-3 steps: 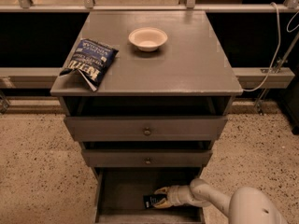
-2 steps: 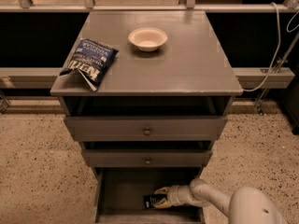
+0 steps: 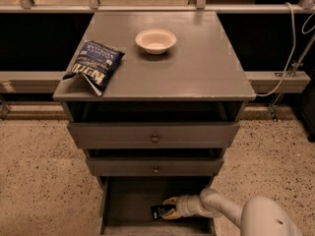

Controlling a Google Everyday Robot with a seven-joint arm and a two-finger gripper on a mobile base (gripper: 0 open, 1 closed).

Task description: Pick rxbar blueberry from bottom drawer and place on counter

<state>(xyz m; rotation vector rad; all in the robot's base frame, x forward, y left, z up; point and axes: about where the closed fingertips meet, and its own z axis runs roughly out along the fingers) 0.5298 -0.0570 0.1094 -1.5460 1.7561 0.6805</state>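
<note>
I find almost nothing changed over the last second. The gripper (image 3: 169, 208) is down in the bottom drawer (image 3: 129, 200), at the right end of the rxbar blueberry (image 3: 158, 212), and I can see no shift in it since the earlier pictures. The bar has not slid, turned or lifted from the drawer floor. The arm (image 3: 211, 203) comes in from the lower right along the same line as before, with its bend in the same spot. If anything has moved, it is too slight for me to tell.
</note>
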